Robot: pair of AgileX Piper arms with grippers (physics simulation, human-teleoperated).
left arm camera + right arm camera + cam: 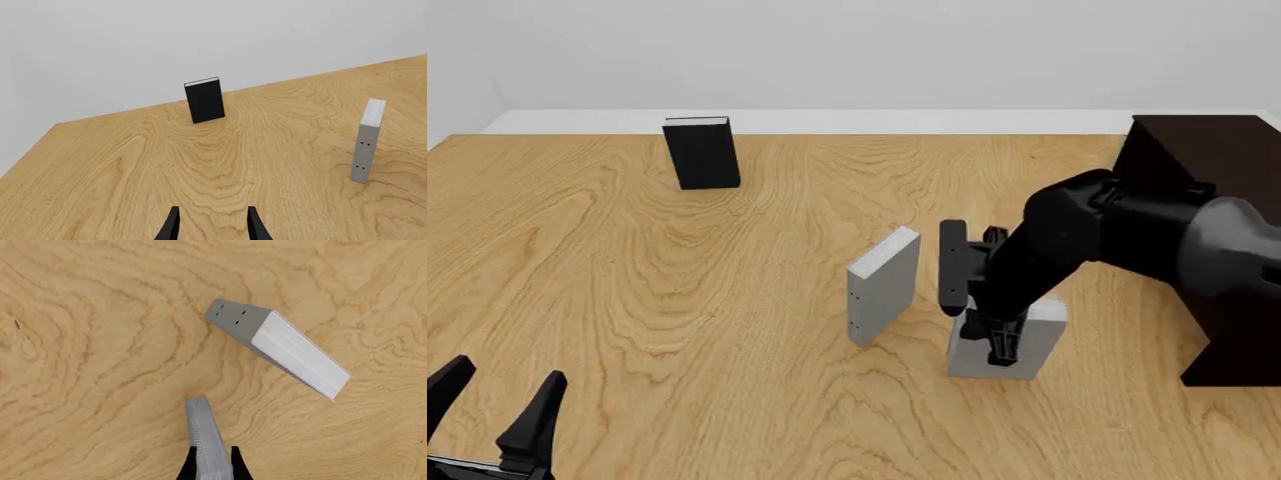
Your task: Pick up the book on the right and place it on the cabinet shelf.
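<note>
The right gripper (1005,345) is being closed on the upright light grey book (1009,345) near the table's (627,300) right edge, where the dotted grey book (882,285) just beside risks being toppled during lifting.

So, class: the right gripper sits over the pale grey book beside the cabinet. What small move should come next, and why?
Probably lift straight up. In the right wrist view the right gripper has its fingers on either side of the book, apparently shut on its top edge. The book stands on the table, so it must clear the surface before swinging to the cabinet.
</note>
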